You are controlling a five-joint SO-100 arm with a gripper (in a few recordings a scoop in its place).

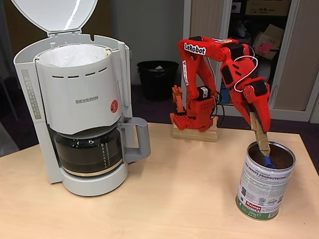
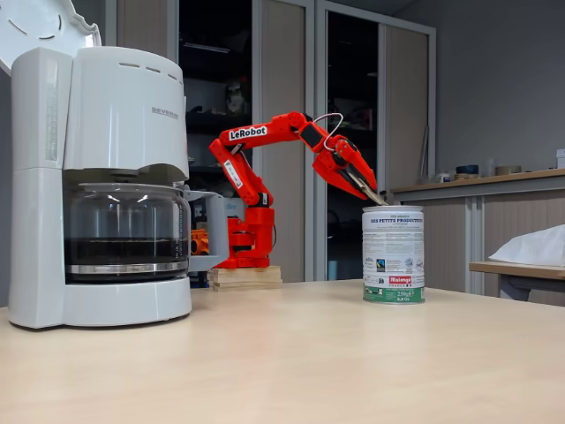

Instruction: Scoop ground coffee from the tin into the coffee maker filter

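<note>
We see the red arm reaching down over the tin [image 1: 264, 181], which stands near the table's [image 1: 164, 199] right edge in the high fixed view, well apart from the Severin coffee maker [image 1: 75, 107] at the left edge. The gripper [image 1: 260, 130] is closed on a flat, cardboard-looking handle that ends in a blue scoop [image 1: 269, 162], already inside the tin's mouth. The scoop's long axis runs steeply down and slightly rightward, its tip at or just in the dark ground coffee [image 1: 281, 157].

The relation that matters next, in our judgement, is sideways: the paper filter [image 1: 75, 55] sits open-topped in the grey basket, lid raised, far to the left of the gripper and higher than the tin's rim, so a loaded scoop must lift clear, stay level and cross most of the table.

In the low fixed view the tin [image 2: 393, 256] hides the scoop's bowl. We cannot tell whether it holds grounds, nor how deep it is dug in.
</note>
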